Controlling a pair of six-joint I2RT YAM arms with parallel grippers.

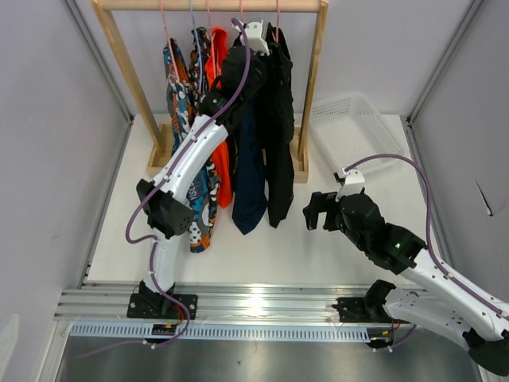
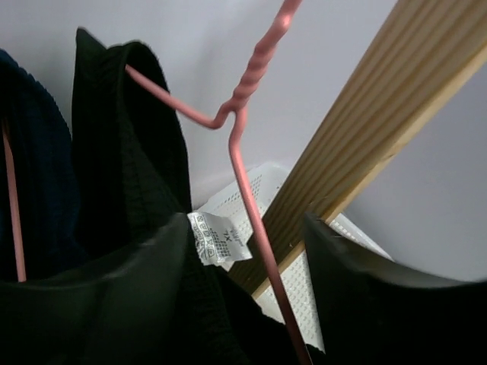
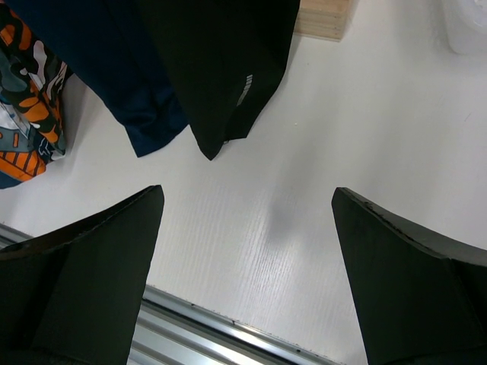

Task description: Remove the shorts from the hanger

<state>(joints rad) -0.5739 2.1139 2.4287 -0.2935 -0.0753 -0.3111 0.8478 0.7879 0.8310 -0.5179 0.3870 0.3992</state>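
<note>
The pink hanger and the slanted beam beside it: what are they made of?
The hanger looks like metal wire with a smooth pink coating, judging by its twisted neck. The beam is pale unfinished-looking wood with visible straight grain.

Black shorts (image 1: 280,135), navy shorts (image 1: 248,183), orange shorts (image 1: 224,179), pink hanger (image 2: 243,175), white basket (image 1: 354,127)

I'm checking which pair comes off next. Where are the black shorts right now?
In the top view, the black shorts hang at the right end of the wooden rack, beside the navy shorts.
</note>
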